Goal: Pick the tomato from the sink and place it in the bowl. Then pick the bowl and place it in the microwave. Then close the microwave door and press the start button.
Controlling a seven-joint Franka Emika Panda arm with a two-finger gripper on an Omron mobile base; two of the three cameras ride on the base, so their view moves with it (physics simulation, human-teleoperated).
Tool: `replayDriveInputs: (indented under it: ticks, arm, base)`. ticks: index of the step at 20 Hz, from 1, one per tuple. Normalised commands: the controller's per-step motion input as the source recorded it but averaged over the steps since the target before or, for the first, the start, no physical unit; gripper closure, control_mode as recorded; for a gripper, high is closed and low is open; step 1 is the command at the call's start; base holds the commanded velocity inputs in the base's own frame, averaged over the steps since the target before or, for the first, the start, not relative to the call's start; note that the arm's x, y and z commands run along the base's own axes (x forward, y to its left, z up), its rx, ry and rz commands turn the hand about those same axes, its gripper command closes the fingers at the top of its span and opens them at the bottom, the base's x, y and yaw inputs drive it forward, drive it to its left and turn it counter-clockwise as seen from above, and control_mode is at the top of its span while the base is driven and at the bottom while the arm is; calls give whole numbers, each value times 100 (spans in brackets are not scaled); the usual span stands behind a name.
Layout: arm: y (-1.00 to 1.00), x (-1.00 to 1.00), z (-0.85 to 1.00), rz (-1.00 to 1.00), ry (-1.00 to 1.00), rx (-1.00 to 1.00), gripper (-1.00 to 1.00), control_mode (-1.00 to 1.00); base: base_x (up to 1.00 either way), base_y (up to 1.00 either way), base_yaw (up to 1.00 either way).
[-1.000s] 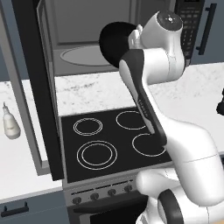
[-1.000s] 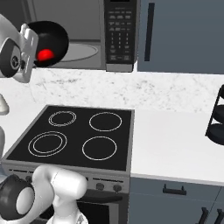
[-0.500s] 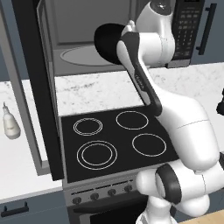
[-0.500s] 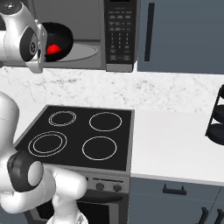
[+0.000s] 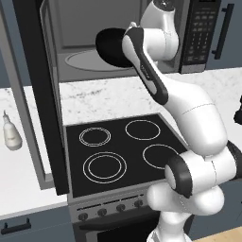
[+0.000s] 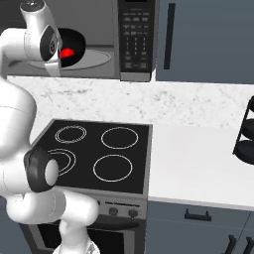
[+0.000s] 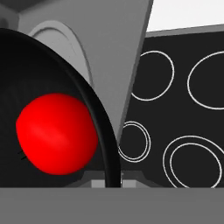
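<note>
- Clamped shut on the rim of the wide glossy black bowl, end effector at the bowl's near edge.
- Small glossy red tomato resting inside that bowl.
- Bowl held aloft at the mouth of the grey built-in microwave, round turntable lying just beyond and below.
- Dark-framed microwave door swung open on the left.
- Judged: inward push, then lowering.

The microwave cavity stands open at the front, turntable bare; the microwave door juts out on its left; the bowl sits near the mouth's middle.
</note>
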Motion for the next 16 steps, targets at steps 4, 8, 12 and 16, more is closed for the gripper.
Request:
replayDriveInputs:
  ticks: [4, 8, 12, 16]
  arm:
    - [0, 56, -10, 12, 0, -1, 100, -100]
    - [0, 45, -6, 13, 0, 0, 100, -100]
    - [0, 41, -8, 10, 0, -2, 100, -100]
    - [3, 41, -13, 9, 0, -4, 100, -100]
  base:
    - [0, 0, 0]
    - [0, 0, 0]
    - [0, 0, 0]
    - [0, 0, 0]
